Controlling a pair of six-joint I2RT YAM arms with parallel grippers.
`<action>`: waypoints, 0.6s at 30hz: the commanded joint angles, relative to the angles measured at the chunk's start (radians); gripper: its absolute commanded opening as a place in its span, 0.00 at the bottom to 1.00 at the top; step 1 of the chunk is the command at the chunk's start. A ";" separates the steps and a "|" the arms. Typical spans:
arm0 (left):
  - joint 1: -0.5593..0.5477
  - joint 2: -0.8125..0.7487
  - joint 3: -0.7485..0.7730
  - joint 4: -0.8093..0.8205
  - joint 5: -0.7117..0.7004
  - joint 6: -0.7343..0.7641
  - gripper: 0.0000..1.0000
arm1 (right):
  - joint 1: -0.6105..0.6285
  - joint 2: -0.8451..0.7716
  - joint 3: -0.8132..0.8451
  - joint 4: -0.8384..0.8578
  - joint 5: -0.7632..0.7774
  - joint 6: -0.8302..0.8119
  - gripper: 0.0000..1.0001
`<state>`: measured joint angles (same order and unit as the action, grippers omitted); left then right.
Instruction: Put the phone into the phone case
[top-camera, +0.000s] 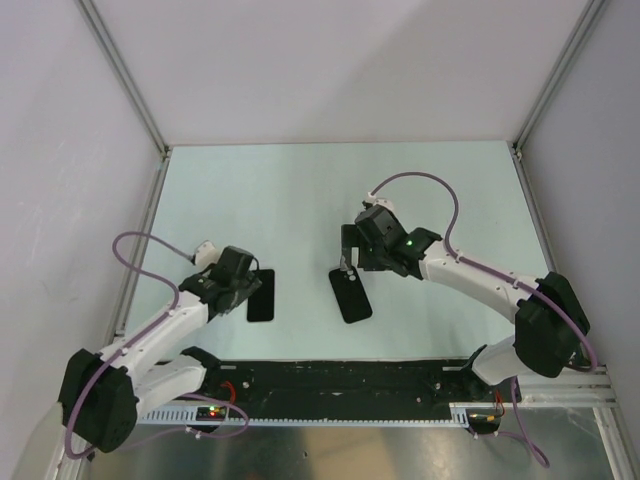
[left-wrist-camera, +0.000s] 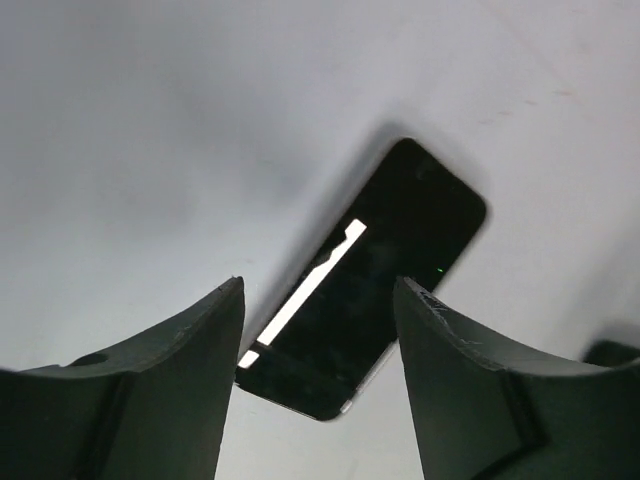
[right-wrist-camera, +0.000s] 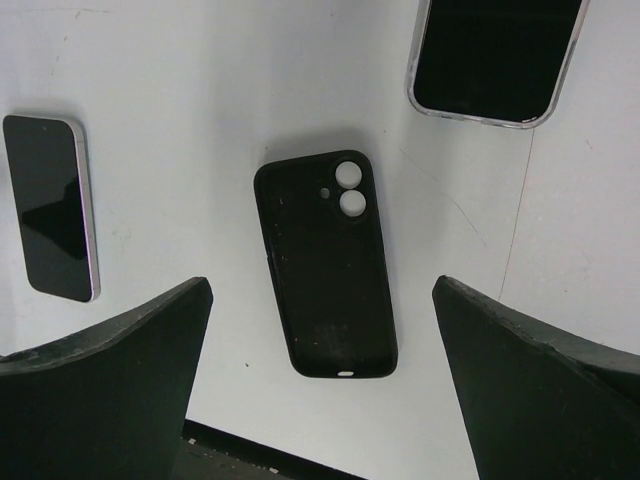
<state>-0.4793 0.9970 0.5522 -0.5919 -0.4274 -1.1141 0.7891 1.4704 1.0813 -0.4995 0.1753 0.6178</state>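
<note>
A black phone case (right-wrist-camera: 325, 270) with two round camera holes lies flat on the table, also seen in the top view (top-camera: 350, 296). A phone (top-camera: 262, 296) with a dark screen lies to its left; it shows in the left wrist view (left-wrist-camera: 370, 275) and the right wrist view (right-wrist-camera: 50, 220). My left gripper (left-wrist-camera: 320, 285) is open and empty, just above the phone's near end. My right gripper (right-wrist-camera: 322, 285) is wide open and empty, hovering above the case (top-camera: 350, 265).
A second dark-screened phone with a silver rim (right-wrist-camera: 495, 60) lies beyond the case to the right, hidden under my right arm in the top view. A black strip (top-camera: 340, 375) runs along the table's near edge. Walls enclose the pale table (top-camera: 300, 190).
</note>
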 joint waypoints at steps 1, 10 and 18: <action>0.098 0.019 -0.061 0.041 0.042 -0.006 0.63 | 0.004 -0.005 0.046 0.012 0.022 0.011 0.99; 0.156 0.077 -0.111 0.095 0.072 -0.046 0.35 | 0.007 -0.004 0.043 0.023 0.002 -0.011 0.98; 0.081 0.132 -0.121 0.113 0.117 -0.055 0.13 | 0.007 0.012 0.043 0.041 -0.010 -0.017 0.98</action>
<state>-0.3443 1.0969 0.4488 -0.4770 -0.3466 -1.1473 0.7910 1.4715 1.0874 -0.4950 0.1665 0.6098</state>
